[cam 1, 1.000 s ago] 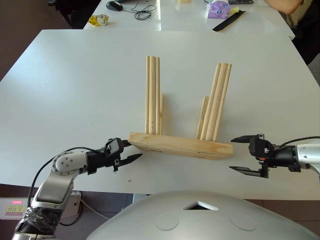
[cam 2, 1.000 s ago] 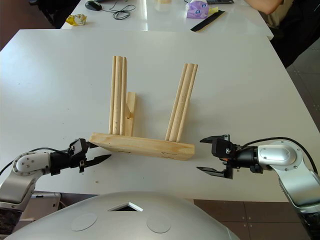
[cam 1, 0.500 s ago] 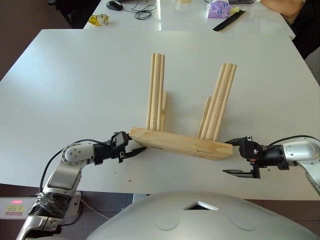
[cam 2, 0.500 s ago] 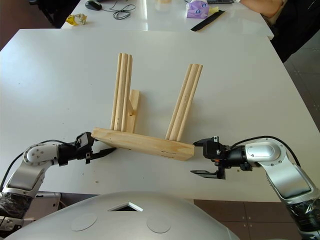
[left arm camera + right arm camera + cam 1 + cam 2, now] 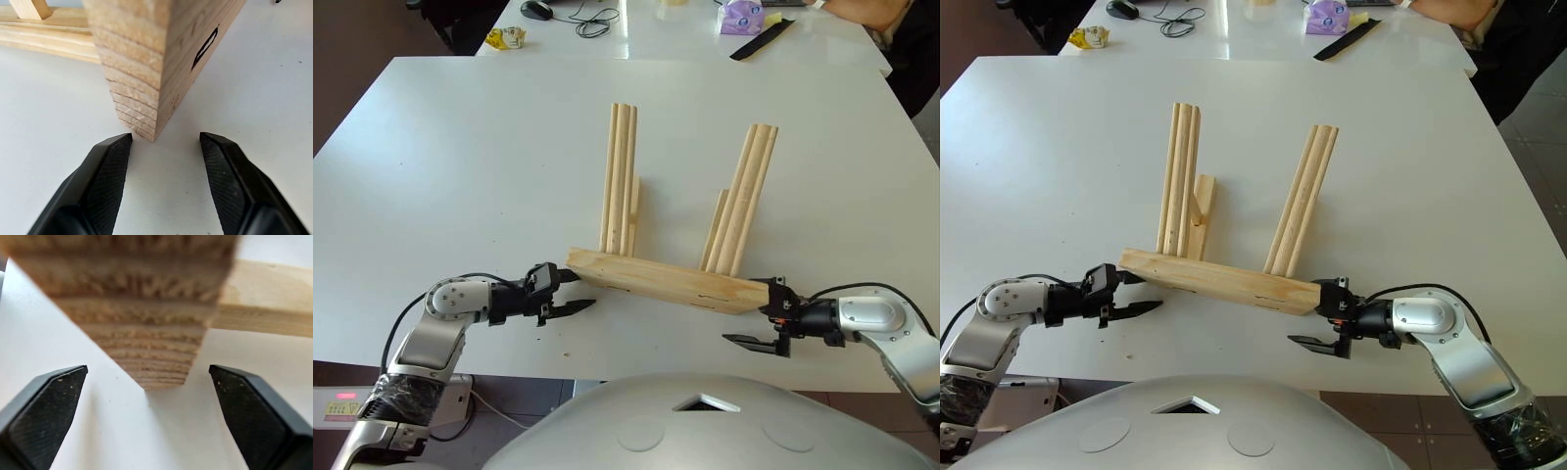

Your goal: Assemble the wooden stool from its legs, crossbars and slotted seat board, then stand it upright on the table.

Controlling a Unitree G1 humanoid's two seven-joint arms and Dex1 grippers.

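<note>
Left hand (image 5: 165,139), right hand (image 5: 147,368) (both spread) flank seat board (image 5: 666,282) — contact unclear.

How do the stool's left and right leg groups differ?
The left leg group runs almost straight back; the right leg group slants rightward. The left lower leg lies right of its group, the right lower leg left of its group. Both join the seat board.

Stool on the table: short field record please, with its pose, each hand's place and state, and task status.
stool: on its side, seat board on edge nearest the robot, legs pointing away
left hand: open, at the board's left end, not gripping
right hand: open, at the board's right end, not gripping
status: legs joined to board, stool not yet upright
</note>
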